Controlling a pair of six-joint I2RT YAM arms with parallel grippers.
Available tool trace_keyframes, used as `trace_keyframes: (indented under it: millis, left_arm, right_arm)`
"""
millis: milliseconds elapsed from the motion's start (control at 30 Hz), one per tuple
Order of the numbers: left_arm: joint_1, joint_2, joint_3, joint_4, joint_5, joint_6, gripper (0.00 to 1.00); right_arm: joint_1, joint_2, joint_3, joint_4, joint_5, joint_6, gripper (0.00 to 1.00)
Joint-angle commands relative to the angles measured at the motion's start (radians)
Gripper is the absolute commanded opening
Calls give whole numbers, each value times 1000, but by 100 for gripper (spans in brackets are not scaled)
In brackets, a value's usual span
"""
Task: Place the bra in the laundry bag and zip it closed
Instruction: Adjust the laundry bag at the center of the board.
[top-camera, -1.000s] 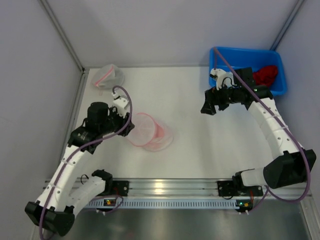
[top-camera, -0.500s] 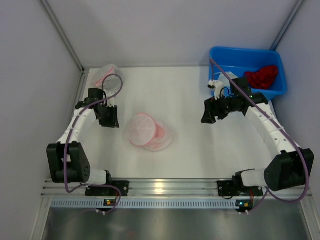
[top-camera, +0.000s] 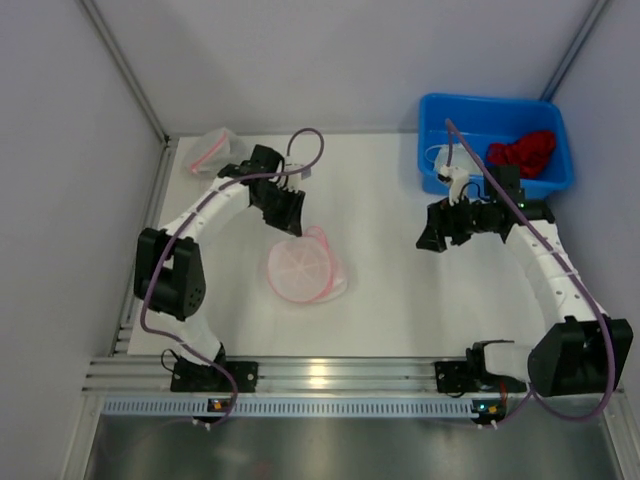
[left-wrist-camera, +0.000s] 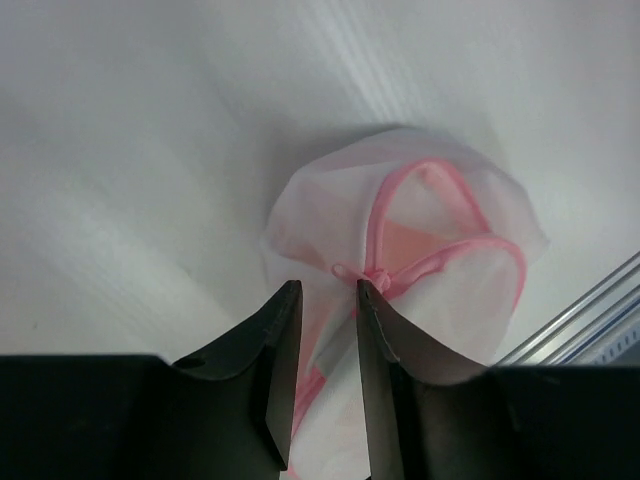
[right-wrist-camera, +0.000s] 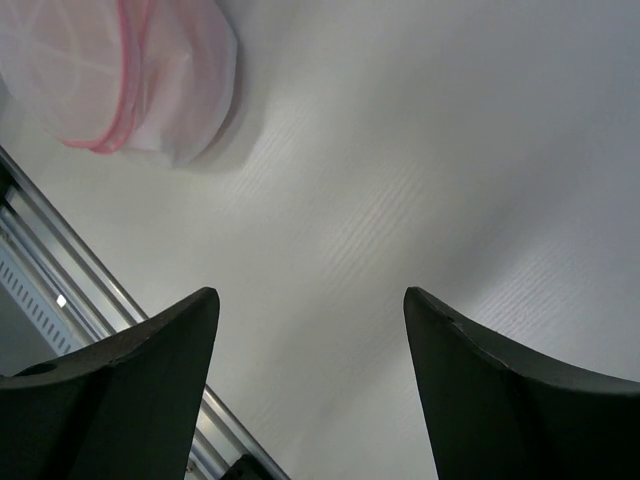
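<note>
- Laundry bag (top-camera: 305, 268): round white mesh with pink trim, lying flat on the bench (top-camera: 390, 300), a little toward 8 o'clock of the middle.
- Left gripper (left-wrist-camera: 326, 290): reaches across from the 9 o'clock side and hangs at the bag's 11 o'clock edge, tips pointing down at it.
- Its jaws are narrow, with only a slim slit between them. The pink zip pull (left-wrist-camera: 372, 277) sits right at the tips. I cannot tell whether they pinch any mesh or only hover at it.
- From the left wrist view the pink zip line curves in an arc over the bag's top. I cannot make out whether the zip is open or closed.
- Bra (top-camera: 522, 150): a red bundle inside the blue bin (top-camera: 445, 110) at the bench's 1 o'clock corner, toward the bin's 3 o'clock end. It is well apart from the bag.
- Right gripper (top-camera: 432, 232): just off the bin's 7 o'clock corner, over bare bench and pointing toward 9 o'clock.
- Its jaws are wide apart with nothing between them.
- Second mesh bag (top-camera: 215, 150): also pink-trimmed, slumped in the 11 o'clock corner, touching neither arm.
- Metal rail (top-camera: 320, 375): runs along the 6 o'clock edge, carrying both arm bases.
</note>
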Motion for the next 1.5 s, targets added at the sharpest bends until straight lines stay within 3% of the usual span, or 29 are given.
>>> trace_keyframes:
  millis: [0, 200, 333, 500, 600, 700, 833, 1067, 1467]
  left_arm:
    - [-72, 94, 147, 11, 122, 11, 34]
    - [-204, 232, 412, 11, 196, 59, 40]
    - [-229, 228, 495, 26, 120, 5, 45]
    - [-99, 35, 315, 123, 122, -88, 51]
    - [73, -82, 160, 121, 148, -87, 51]
    - [171, -194, -6, 117, 128, -56, 52]
    - [185, -240, -149, 114, 69, 13, 52]
    - [87, -113, -146, 114, 27, 57, 50]
    - [-103, 62, 99, 117, 154, 69, 50]
  right_arm:
    - [-58, -94, -39, 22, -53, -18, 76]
    - [-101, -140, -102, 46, -84, -1, 76]
    - [-99, -113, -104, 116, -139, 60, 76]
    - [-84, -53, -72, 265, -176, 175, 76]
    - [-35, -22, -61, 342, -174, 237, 75]
    - [2, 7, -53, 393, -170, 274, 76]
    - [48, 28, -55, 436, -148, 318, 76]
    - [55, 34, -63, 425, -159, 347, 81]
    - [57, -5, -125, 365, -167, 361, 87]
